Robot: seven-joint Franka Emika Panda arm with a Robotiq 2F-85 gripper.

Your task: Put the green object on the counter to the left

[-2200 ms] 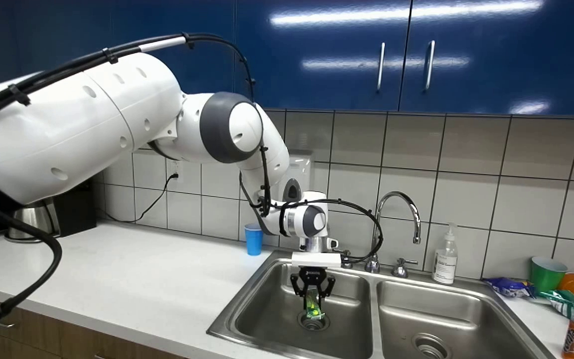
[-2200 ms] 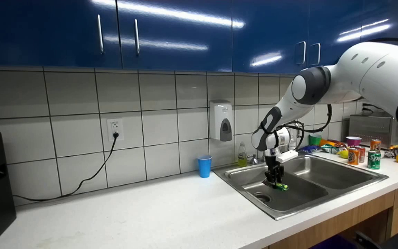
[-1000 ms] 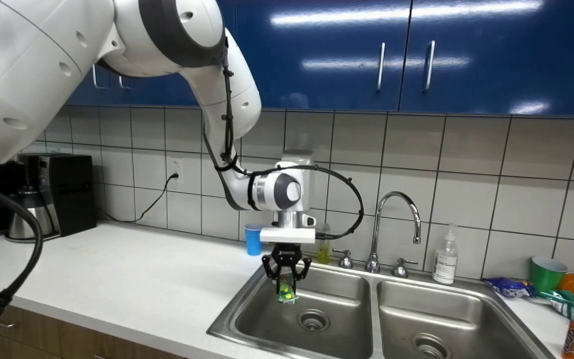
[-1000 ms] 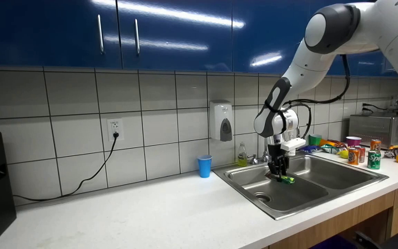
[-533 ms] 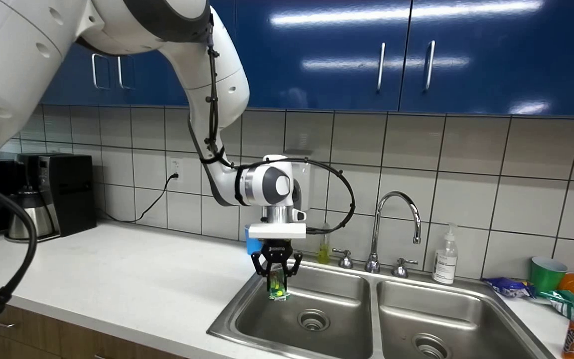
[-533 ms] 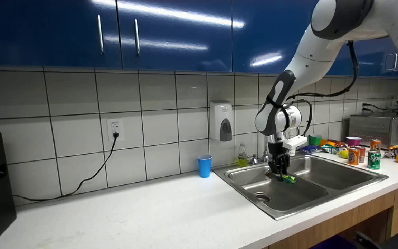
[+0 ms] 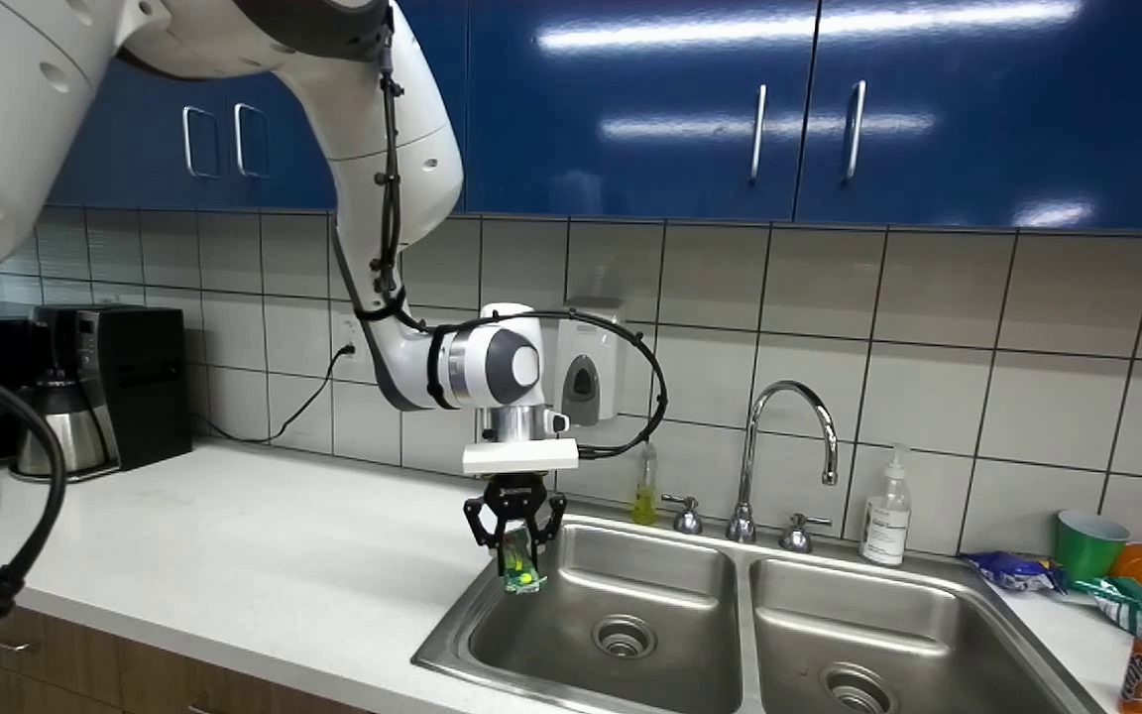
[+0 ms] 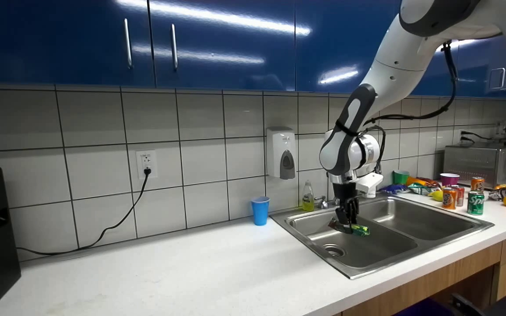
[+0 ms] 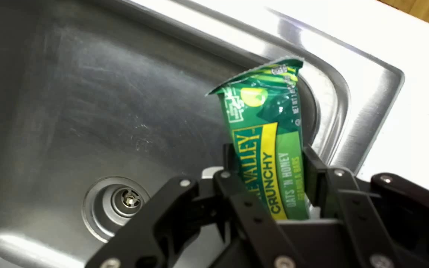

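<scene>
- The tool (image 9: 269, 152) clamps the granola bar (image 9: 261, 111).
- A weak pinch could drop it into the sink (image 9: 132, 100) beneath.
- Crossing low, it might snag the rim (image 9: 371, 111) beside the tool.

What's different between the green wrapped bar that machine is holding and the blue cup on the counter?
Look: the green wrapped bar is oblong, with yellow patches and lettering; the blue cup is rounded and looks plain. Place: the bar is gripped by the end effector above the sink; the cup stands upright on the counter. Both are brightly coloured.
</scene>
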